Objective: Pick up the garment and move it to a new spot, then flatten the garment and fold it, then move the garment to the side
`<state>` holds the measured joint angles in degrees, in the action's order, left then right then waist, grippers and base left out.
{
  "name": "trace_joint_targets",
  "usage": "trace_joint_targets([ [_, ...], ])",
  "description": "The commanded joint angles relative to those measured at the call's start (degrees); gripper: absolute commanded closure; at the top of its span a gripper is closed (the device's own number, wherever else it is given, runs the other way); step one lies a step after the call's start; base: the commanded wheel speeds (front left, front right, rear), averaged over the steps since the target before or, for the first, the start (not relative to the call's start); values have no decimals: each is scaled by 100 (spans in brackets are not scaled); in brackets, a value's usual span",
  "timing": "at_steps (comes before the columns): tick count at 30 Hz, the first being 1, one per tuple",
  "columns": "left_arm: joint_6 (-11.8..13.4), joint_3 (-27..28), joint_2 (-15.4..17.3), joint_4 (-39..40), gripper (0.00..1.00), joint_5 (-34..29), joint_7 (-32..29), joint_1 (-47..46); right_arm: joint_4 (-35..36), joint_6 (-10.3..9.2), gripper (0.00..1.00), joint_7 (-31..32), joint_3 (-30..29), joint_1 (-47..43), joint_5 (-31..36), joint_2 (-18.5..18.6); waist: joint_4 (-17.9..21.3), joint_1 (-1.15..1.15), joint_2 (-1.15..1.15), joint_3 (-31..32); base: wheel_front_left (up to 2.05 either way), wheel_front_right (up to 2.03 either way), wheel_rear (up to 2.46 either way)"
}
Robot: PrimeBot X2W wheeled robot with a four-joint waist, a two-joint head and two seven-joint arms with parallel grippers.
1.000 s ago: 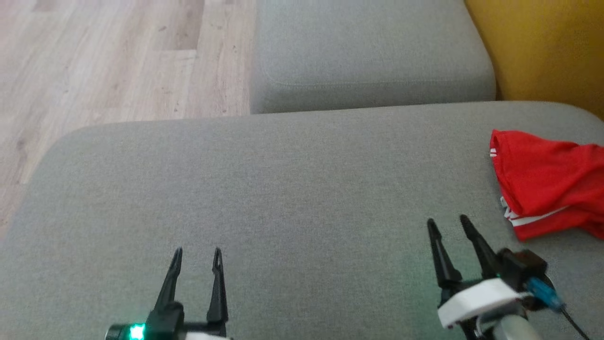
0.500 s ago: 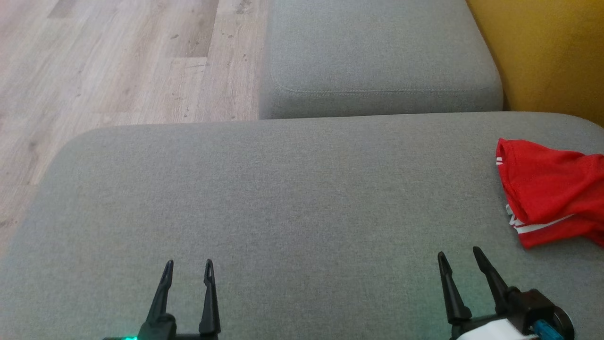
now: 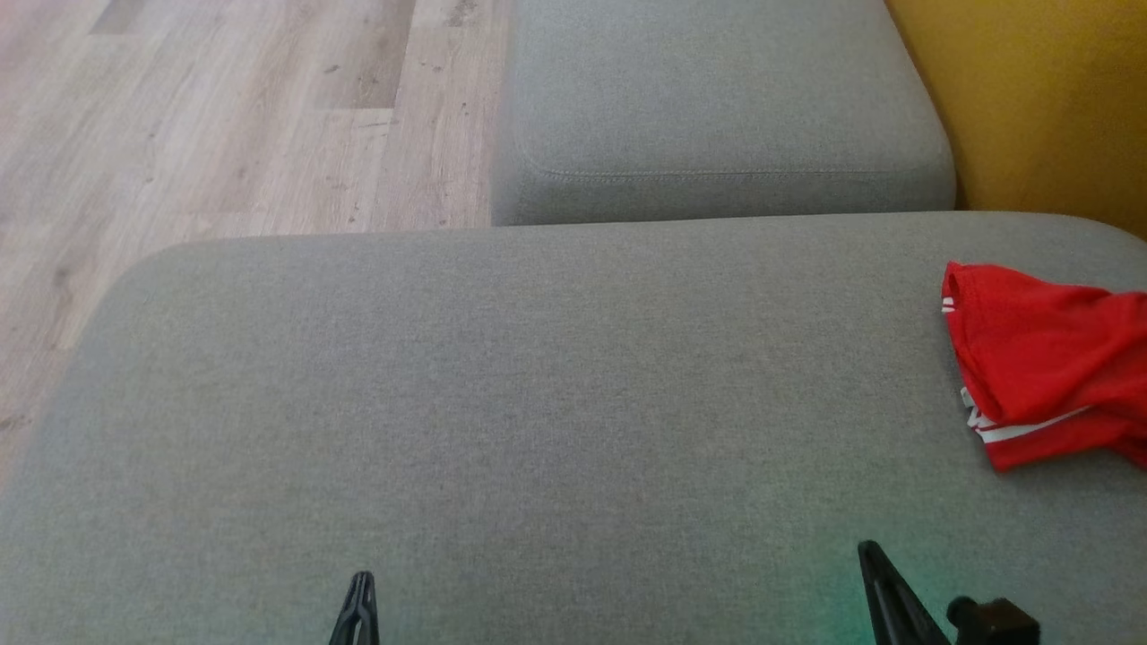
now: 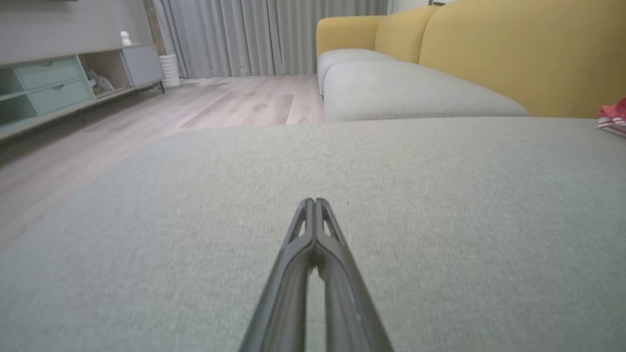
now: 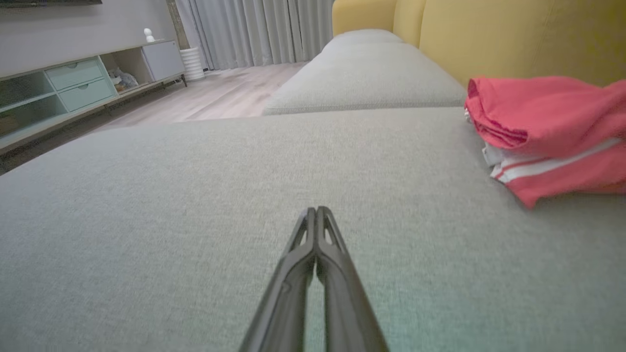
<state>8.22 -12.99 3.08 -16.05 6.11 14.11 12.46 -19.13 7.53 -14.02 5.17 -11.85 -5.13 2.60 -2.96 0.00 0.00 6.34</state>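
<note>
Head view, floor [image 3: 224, 116]: pale wood planks across the upper left, past the rounded corner of the seat cushion [image 3: 556, 376].
sideboard [image 4: 49, 83]: in the left wrist view it stands along the far-left wall, with pale green drawers and open shelves. Grey curtains [image 4: 274, 34] hang to its right at the back of the room.
left gripper [image 3: 360, 587]: its tip rises from the bottom edge of the head view, left of centre, over bare grey fabric. The left wrist view shows its two dark fingers pressed together at the tips with nothing between them. Whether it touches the fabric I cannot tell.
seat cushion: large, grey, woven and flat. It spans nearly the whole width of the head view.
second cushion [image 3: 717, 90]: the same grey, beyond the first and right of the floor, with a stitched seam along its near edge.
right gripper [image 3: 874, 569]: it comes up from the bottom edge, right of centre, leaning slightly left. The right wrist view shows its fingers closed tip to tip and empty. It is apart from the garment [image 3: 1039, 376], which lies ahead and to its right.
garment: red with white stripes, folded in stacked layers on the right end of the seat cushion. The right edge of the head view cuts part of it off.
backrest [image 3: 1030, 98]: mustard yellow, upper right, behind the garment and beside the second cushion.
</note>
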Motion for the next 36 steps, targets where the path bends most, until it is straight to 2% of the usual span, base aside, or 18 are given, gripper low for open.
trace_joint_targets([
  [1, -33, 34, 13, 194, 100, 201, -30, -191, 194, 0, 100, 34, -16, 179, -206, 12, 5, 0, 0, -11, 0, 0, 0],
  [36, -471, 413, 120, 171, 100, 2690, -475, -667, 283, -1, 100, 500, -215, 632, -2692, 108, 86, 0, 0, -190, 0, 0, 0],
])
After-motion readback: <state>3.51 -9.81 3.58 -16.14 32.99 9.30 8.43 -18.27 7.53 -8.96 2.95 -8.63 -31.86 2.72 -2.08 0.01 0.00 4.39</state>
